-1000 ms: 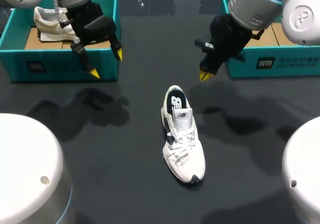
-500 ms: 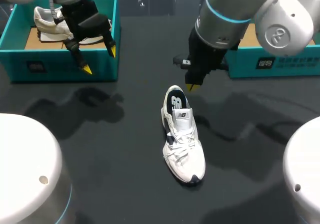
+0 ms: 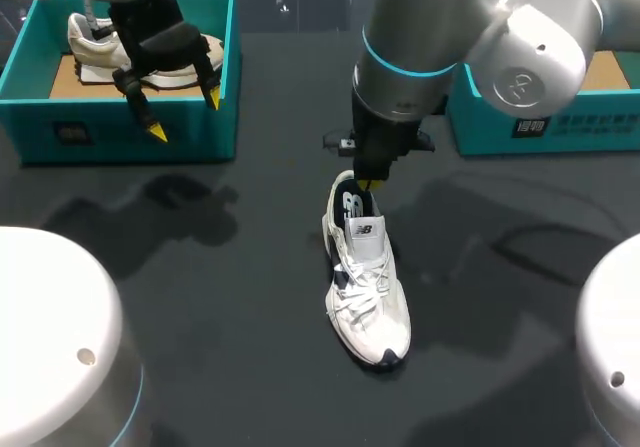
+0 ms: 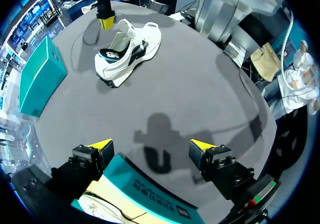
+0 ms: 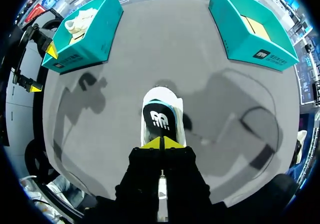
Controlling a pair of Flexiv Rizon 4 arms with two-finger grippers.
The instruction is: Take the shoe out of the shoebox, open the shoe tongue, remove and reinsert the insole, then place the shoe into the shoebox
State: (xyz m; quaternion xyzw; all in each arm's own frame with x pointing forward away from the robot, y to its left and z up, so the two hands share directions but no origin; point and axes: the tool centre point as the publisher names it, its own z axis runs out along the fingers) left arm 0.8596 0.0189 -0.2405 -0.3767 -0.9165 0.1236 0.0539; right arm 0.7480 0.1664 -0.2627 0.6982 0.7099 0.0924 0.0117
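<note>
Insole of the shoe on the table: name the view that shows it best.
Right wrist view: it looks straight down onto the dark insole, just ahead of the right hand. The head view shows its heel end, close by that hand. The left wrist view shows it far off, at a slant.

1. In the head view, the right tool (image 3: 365,182) is largely in view below its own wrist.
2. In the right wrist view, the shoe (image 5: 160,116) is covered at its front by that tool.
3. The right shoebox (image 3: 490,132) is cut off at the edge.
</note>
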